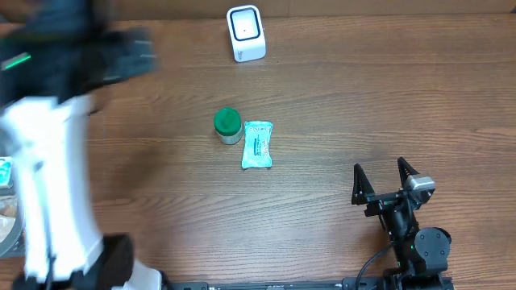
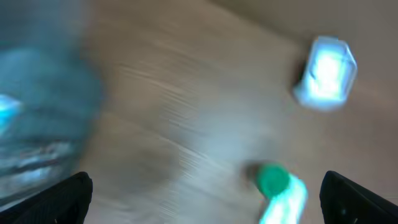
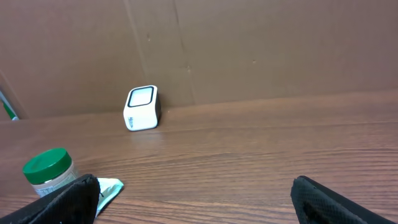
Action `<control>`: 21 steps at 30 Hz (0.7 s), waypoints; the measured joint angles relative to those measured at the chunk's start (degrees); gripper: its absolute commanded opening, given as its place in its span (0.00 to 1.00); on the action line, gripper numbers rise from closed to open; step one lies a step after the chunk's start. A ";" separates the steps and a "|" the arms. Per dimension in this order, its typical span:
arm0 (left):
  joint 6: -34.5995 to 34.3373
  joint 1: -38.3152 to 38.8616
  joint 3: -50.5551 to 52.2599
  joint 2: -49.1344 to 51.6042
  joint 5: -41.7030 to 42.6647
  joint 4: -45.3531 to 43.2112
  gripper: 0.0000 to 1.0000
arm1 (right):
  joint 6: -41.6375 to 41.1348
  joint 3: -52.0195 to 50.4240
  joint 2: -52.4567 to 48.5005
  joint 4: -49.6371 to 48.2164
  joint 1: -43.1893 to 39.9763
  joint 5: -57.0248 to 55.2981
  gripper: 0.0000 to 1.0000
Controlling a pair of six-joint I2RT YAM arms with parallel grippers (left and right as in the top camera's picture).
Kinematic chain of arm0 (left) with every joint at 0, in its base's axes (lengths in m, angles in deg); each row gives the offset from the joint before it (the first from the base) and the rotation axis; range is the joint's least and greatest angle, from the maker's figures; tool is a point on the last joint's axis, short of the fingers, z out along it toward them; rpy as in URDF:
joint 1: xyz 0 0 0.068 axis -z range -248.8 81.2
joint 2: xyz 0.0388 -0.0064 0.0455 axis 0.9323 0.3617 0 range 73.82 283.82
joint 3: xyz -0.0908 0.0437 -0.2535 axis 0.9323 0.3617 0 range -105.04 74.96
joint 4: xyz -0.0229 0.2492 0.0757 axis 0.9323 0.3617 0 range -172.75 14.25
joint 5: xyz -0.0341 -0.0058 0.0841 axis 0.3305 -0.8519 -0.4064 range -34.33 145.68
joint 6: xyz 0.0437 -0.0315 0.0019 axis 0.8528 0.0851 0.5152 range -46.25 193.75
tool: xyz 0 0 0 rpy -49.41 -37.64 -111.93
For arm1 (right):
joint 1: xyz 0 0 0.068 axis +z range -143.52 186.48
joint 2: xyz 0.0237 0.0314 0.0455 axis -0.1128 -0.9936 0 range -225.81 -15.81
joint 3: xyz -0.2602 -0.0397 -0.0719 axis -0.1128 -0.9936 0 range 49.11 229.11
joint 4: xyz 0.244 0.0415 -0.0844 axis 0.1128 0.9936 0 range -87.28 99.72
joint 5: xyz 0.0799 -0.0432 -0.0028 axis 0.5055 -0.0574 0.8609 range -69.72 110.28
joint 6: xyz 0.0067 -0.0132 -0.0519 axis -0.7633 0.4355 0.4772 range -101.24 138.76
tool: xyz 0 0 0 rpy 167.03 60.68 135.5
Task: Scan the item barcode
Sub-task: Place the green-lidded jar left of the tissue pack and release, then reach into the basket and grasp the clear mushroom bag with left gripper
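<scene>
The white barcode scanner stands at the far edge of the table, its window facing me. Mid-table, a green-lidded jar stands next to a teal packet lying flat. My left arm is raised high at the left and heavily blurred. Its gripper is open and empty, far above the jar, packet and scanner. My right gripper rests open at the near right, holding nothing. It faces the scanner, with the jar and packet by its left finger.
A brown cardboard wall backs the table. At the left edge lie a teal thing and a container rim. A blurred blue-grey mass fills the left of the left wrist view.
</scene>
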 measured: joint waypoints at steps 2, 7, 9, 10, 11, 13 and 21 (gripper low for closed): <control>-2.36 -12.57 -0.24 -3.98 -0.76 0.94 1.00 | 0.00 0.00 0.00 -0.02 0.00 0.00 1.00; -9.44 -36.22 -0.07 -3.98 -0.44 3.06 1.00 | 0.00 0.00 0.00 0.00 0.00 -0.02 1.00; -10.95 -42.60 1.29 -2.10 -0.33 3.56 1.00 | 0.02 0.00 0.00 -0.07 0.00 0.00 1.00; -11.08 -44.83 2.62 -1.11 -0.35 3.82 1.00 | 0.00 0.00 0.00 -0.02 0.02 -0.02 1.00; -11.08 -45.94 3.58 -0.28 -0.28 3.89 1.00 | 0.02 0.00 0.00 -0.02 0.00 0.00 1.00; -11.06 -48.43 7.80 1.95 -0.39 3.80 1.00 | 0.00 0.00 0.00 -0.04 0.00 0.00 1.00; -8.96 -50.51 25.81 5.64 -1.70 -6.80 1.00 | 0.02 0.00 0.00 -0.04 0.00 0.00 1.00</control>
